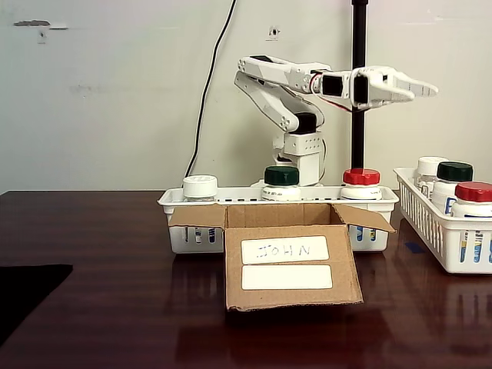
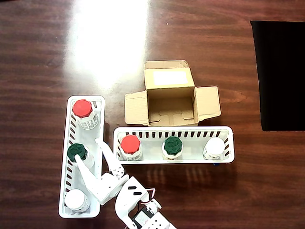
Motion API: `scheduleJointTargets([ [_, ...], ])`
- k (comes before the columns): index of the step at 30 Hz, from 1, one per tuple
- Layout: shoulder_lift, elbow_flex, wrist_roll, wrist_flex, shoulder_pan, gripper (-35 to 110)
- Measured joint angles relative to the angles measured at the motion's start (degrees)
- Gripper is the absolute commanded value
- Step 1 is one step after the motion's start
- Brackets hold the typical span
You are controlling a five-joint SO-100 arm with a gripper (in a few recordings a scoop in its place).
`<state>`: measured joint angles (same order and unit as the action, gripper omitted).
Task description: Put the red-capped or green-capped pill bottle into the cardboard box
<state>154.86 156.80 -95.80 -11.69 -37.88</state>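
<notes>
Reaching out over the white slotted plastic basket (image 2: 66, 157) at the left of the overhead view, the white two-finger gripper (image 2: 92, 153) hung with its fingers spread wide and nothing between them; one finger (image 2: 84, 171) lay just beside the green-capped pill bottle (image 2: 76, 152) in that basket's middle, the other (image 2: 106, 151) outside the basket wall. In the fixed view the gripper (image 1: 415, 88) stood well above the bottles, so the step in hand was judged to be the approach, with no grasp made. Next move would call for lowering and centring the open fingers around one cap before closing, then carrying the bottle to the box. A red-capped pill bottle (image 2: 83, 109) and a white-capped bottle (image 2: 76, 200) shared that basket. The second white slotted basket (image 2: 226, 143) held a red-capped bottle (image 2: 130, 144), a green-capped bottle (image 2: 172, 144) and a white-capped bottle (image 2: 215, 146). The small brown corrugated cardboard box (image 2: 170, 98), flaps open and empty, sat just beside this basket. Its front carried two white rectangular labels: the upper label (image 1: 284, 249) read "JOHN", handwritten right way up; the lower label (image 1: 287, 277) was blank. Bottle label print was too small to read.
</notes>
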Motion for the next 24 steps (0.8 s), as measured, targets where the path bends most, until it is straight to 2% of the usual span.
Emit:
scheduleJointTargets([
  [10, -5.45, 0.70, 0.00, -7.82, 0.88, 51],
  [17, -25.14, -5.89, 0.70, -20.65, 2.55, 51],
  [24, -40.34, -14.06, 0.09, -26.98, 2.55, 51],
])
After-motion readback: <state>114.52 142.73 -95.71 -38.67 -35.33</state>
